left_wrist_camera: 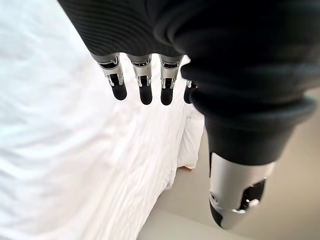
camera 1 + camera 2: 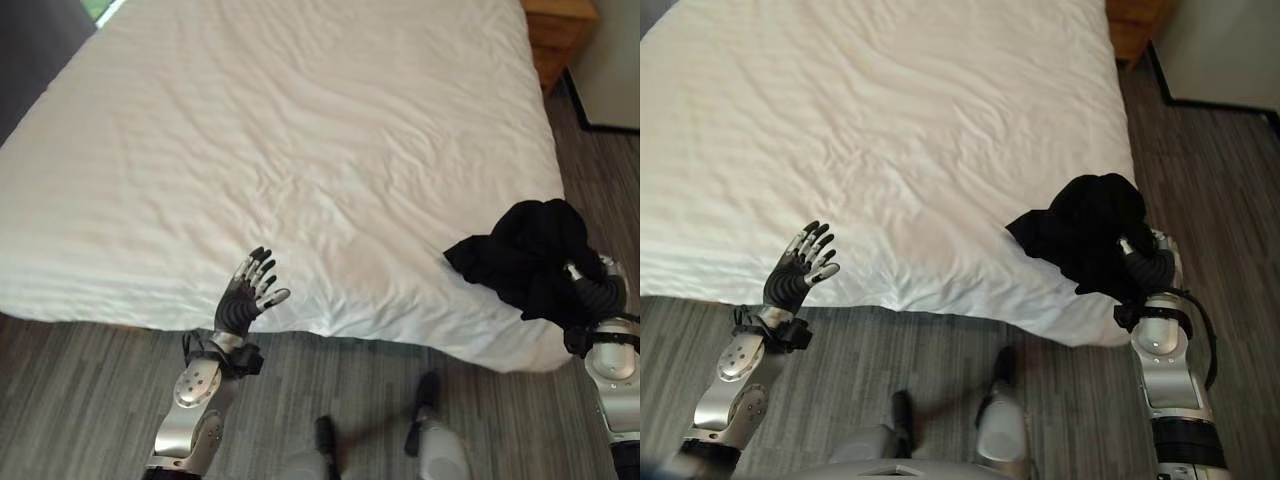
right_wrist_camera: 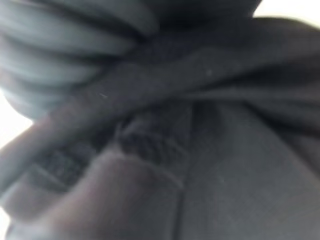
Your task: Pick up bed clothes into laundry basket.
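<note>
The right hand (image 2: 1145, 262) clutches the black garment (image 2: 1085, 228) bunched over it at the bed's (image 2: 300, 130) near corner; the left hand (image 2: 248, 293) hovers spread.

You see soft, even daylight on the white bed (image 2: 300, 150), almost glaring at its far side. The black garment (image 3: 210, 165) is blurred in the right wrist view.

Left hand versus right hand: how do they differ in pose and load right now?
The left hand is raised with straight, spread fingers and holds nothing; the right hand carries the black garment, which drapes over and hides its fingers. The left hovers at the bed's near edge; the right at its corner.
</note>
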Motion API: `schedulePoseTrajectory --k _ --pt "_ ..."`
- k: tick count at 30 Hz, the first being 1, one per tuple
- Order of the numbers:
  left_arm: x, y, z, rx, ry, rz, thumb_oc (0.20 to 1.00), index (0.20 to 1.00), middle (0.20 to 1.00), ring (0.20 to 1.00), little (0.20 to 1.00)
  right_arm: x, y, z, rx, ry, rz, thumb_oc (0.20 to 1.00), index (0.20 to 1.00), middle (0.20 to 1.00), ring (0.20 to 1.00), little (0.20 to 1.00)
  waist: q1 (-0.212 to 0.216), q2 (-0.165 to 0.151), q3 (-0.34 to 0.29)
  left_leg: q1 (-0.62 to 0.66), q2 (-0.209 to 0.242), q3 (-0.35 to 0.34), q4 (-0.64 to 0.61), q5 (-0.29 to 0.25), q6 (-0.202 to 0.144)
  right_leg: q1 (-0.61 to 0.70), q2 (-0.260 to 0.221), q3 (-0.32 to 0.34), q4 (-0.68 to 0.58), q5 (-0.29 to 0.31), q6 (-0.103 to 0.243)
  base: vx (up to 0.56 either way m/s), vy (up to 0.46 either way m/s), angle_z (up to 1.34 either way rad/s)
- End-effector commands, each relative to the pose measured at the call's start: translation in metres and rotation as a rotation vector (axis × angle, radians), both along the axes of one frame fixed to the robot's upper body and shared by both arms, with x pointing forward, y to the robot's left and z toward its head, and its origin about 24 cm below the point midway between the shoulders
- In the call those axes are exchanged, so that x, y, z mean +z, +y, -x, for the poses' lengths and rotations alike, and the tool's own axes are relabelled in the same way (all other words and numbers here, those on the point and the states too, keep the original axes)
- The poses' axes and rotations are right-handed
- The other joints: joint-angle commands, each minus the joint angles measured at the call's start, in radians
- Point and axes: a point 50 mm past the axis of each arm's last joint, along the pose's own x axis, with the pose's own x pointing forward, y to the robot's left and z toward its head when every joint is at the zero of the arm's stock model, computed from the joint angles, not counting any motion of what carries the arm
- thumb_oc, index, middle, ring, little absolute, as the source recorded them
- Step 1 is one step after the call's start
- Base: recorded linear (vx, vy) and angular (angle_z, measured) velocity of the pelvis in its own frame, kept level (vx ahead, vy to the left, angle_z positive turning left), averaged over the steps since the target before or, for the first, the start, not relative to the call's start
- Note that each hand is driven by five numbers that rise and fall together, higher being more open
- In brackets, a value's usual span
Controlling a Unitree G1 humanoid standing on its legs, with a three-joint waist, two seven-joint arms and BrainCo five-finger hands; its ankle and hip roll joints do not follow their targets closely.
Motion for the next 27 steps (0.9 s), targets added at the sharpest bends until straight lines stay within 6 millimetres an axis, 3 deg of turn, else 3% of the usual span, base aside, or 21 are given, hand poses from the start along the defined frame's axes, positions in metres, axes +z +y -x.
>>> schedulePoseTrajectory --k 1,5,7,9,12,14,16,18,19,20,21,23,26,27 --pt "0.012 -0.01 0.007 -0.056 -0.075 -0.02 1.0 1.0 1.0 1.0 1.0 0.049 0.006 -0.022 0.084 -0.164 0.1 0.2 0.2 0.2 0.2 0.2 0.042 0.007 -0.039 0.024 -0.023 0.001 -0.053 -0.051 -0.014 0.075 -0.025 0.057 0.061 -0.074 0.077 -0.1 -0.116 -1.24" --pt "0.023 -0.034 0.01 -0.235 -0.123 -0.052 1.0 1.0 1.0 1.0 1.0 0.046 0.025 -0.032 0.161 -0.15 0.091 0.2 0.2 0.2 0.2 0.2 0.068 -0.001 -0.069 0.025 0.007 0.166 -0.048 -0.038 -0.024 0.19 -0.132 -0.094 0.022 0.0 0.104 -0.08 -0.135 -1.78" --pt "0.025 -0.046 0.012 -0.294 -0.136 -0.108 1.0 1.0 1.0 1.0 1.0 0.041 0.04 -0.037 0.22 -0.134 0.078 0.2 0.2 0.2 0.2 0.2 0.063 -0.009 -0.083 0.022 0.052 0.253 -0.045 -0.006 -0.05 0.208 -0.144 -0.141 -0.046 0.047 0.127 -0.04 -0.298 -1.9" --pt "0.024 -0.048 0.01 -0.293 -0.139 -0.121 1.0 1.0 1.0 1.0 1.0 0.038 0.044 -0.037 0.24 -0.121 0.076 0.2 0.2 0.2 0.2 0.2 0.058 -0.01 -0.084 0.023 0.074 0.275 -0.042 0.008 -0.062 0.206 -0.131 -0.134 -0.077 0.048 0.128 0.0 -0.251 -1.56" --pt "0.017 -0.051 0.008 -0.276 -0.111 -0.121 1.0 1.0 1.0 1.0 1.0 0.03 0.053 -0.033 0.291 -0.09 0.067 0.2 0.2 0.2 0.2 0.2 0.044 -0.013 -0.084 0.057 0.131 0.328 -0.029 0.033 -0.092 0.2 -0.061 -0.089 -0.159 0.016 0.112 0.07 -0.396 -1.54" --pt "0.013 -0.051 0.003 -0.233 -0.094 -0.102 1.0 1.0 1.0 1.0 1.0 0.029 0.058 -0.03 0.315 -0.091 0.062 0.2 0.2 0.2 0.2 0.2 0.041 -0.01 -0.071 0.068 0.205 0.365 0.063 0.035 -0.118 0.206 0.006 -0.048 -0.2 -0.02 0.08 0.1 -0.452 -1.25" --pt "0.015 -0.053 -0.003 -0.203 -0.105 -0.073 1.0 1.0 1.0 1.0 1.0 0.032 0.058 -0.031 0.337 -0.088 0.089 0.2 0.2 0.2 0.2 0.2 0.054 0.001 -0.048 0.03 0.273 0.305 0.243 0.074 -0.142 0.233 0.083 -0.011 -0.233 -0.073 0.039 0.18 -0.425 -1.08" --pt "0.018 -0.054 -0.006 -0.172 -0.126 -0.072 1.0 1.0 1.0 1.0 1.0 0.037 0.055 -0.031 0.337 -0.095 0.119 0.2 0.2 0.2 0.2 0.2 0.068 0.008 -0.029 -0.024 0.317 0.206 0.407 0.131 -0.167 0.273 0.131 0.016 -0.263 -0.108 0.0 0.19 -0.31 -1.15" --pt "0.018 -0.054 -0.006 -0.172 -0.126 -0.072 1.0 1.0 1.0 1.0 1.0 0.037 0.055 -0.031 0.337 -0.096 0.12 0.2 0.2 0.2 0.2 0.2 0.065 0.013 -0.029 -0.03 0.324 0.199 0.416 0.128 -0.169 0.275 0.137 0.012 -0.265 -0.109 -0.002 0.3 -0.326 -1.2" --pt "0.018 -0.053 -0.009 -0.118 -0.126 -0.018 1.0 1.0 1.0 1.0 1.0 0.036 0.052 -0.031 0.331 -0.075 0.141 0.2 0.2 0.2 0.2 0.2 0.097 0.0 -0.006 -0.13 0.247 0.076 0.525 0.076 -0.156 0.301 0.143 0.075 -0.278 -0.14 -0.013 0.22 -0.182 -0.97" --pt "0.018 -0.053 -0.009 -0.118 -0.127 -0.017 1.0 1.0 1.0 1.0 1.0 0.036 0.052 -0.032 0.33 -0.075 0.141 0.2 0.2 0.2 0.2 0.2 0.097 0.002 -0.007 -0.137 0.249 0.074 0.534 0.068 -0.154 0.298 0.143 0.075 -0.277 -0.141 -0.012 0.31 -0.226 -1.1" --pt "0.017 -0.052 -0.008 -0.098 -0.121 -0.001 1.0 1.0 1.0 1.0 1.0 0.034 0.051 -0.03 0.327 -0.07 0.134 0.2 0.2 0.2 0.2 0.2 0.106 -0.008 0.002 -0.195 0.194 0.08 0.51 0.047 -0.126 0.305 0.137 0.102 -0.281 -0.133 -0.013 0.15 -0.073 -0.98" --pt "0.008 -0.052 -0.005 -0.088 -0.084 0.023 1.0 1.0 1.0 1.0 1.0 0.031 0.054 -0.03 0.337 -0.06 0.139 0.2 0.2 0.2 0.2 0.2 0.116 0.0 -0.004 -0.222 0.148 0.105 0.388 0.013 -0.129 0.341 0.136 0.13 -0.284 -0.163 0.011 0.31 -0.019 -0.37" --pt "0.006 -0.05 -0.005 -0.078 -0.075 0.022 1.0 1.0 1.0 1.0 1.0 0.029 0.055 -0.031 0.344 -0.054 0.141 0.2 0.2 0.2 0.2 0.2 0.121 0.006 -0.01 -0.226 0.13 0.114 0.32 0.026 -0.124 0.35 0.138 0.133 -0.284 -0.168 0.016 0.31 0.052 -0.4"
